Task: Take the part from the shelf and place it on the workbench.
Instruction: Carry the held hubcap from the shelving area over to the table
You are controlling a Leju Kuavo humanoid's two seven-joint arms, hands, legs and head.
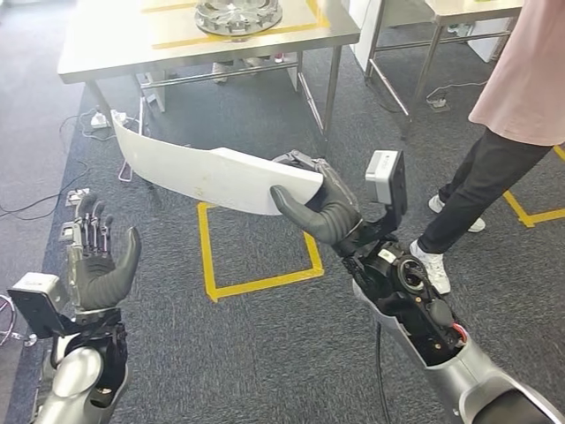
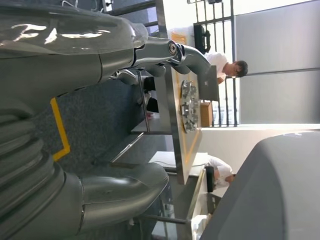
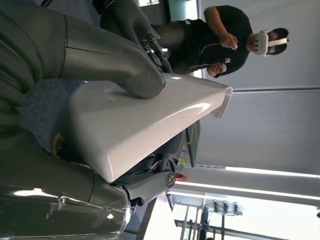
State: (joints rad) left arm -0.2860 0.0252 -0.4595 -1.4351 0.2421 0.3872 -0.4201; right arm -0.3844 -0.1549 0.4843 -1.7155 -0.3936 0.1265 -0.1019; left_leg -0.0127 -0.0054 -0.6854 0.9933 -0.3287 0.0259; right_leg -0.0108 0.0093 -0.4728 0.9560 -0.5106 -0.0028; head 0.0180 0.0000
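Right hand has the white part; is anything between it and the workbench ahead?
Nothing visible does. The right hand holds the white part over bare carpet short of the workbench. A round metal part already lies on the bench's top; the left end looks free.

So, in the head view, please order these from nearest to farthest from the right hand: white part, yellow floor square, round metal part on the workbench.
1. White part: held in the right hand.
2. Yellow floor square: just below the hand.
3. Round metal part: on the workbench, far ahead.
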